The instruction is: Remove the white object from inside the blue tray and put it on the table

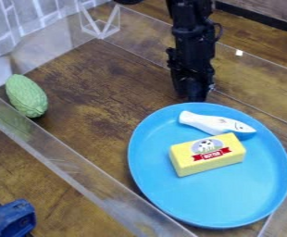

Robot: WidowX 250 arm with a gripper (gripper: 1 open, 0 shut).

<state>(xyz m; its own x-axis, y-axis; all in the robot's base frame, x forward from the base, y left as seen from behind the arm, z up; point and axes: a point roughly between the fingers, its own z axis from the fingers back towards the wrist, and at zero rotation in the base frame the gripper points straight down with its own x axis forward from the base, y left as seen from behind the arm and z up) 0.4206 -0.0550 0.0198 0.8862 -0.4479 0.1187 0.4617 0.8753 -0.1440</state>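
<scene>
Hovering just beyond the blue tray (208, 198), the gripper (194, 94) is too dark to tell whether its jaws are apart. Inside the tray lies the white object (217, 122), beside the yellow block (206, 155).

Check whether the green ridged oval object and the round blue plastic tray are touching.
Apart. The camera view shows a wide stretch of brown wooden table between the green ridged object and the round blue tray.

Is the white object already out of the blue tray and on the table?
No, the white object lies inside the blue tray.
</scene>
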